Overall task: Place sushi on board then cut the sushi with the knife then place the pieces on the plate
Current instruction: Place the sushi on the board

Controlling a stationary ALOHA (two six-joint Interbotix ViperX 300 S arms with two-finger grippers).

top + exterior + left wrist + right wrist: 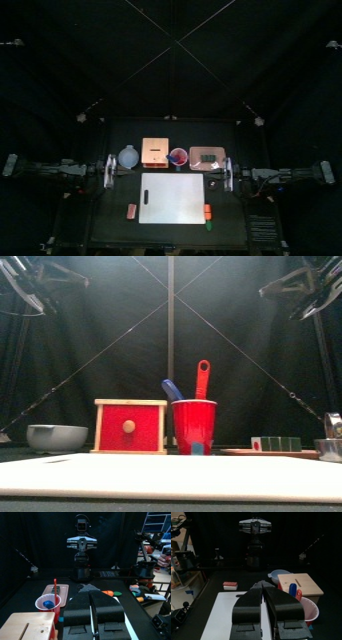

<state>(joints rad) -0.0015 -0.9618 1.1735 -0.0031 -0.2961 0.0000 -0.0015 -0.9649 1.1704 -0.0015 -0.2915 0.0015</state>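
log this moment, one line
left gripper shut, parked left | right gripper shut, parked right | sushi roll on pink tray | white cutting board bare | knives in red cup

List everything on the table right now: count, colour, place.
cutting board: 1, white, front middle of the table
wooden box: 1, pale wood with a red drawer front, behind the board
bowl: 1, blue-grey, left of the box
cup: 1, red, right of the box
knives: 2, blue knife and red knife, both standing in the cup
tray: 1, pink, right of the cup
sushi roll: 1, dark green, on the tray
small toy foods: 2, red toy left of the board; orange toy with a green top right of it
left gripper: 1, black, shut, empty, off the board's left side
right gripper: 1, black, shut, empty, off the board's right side
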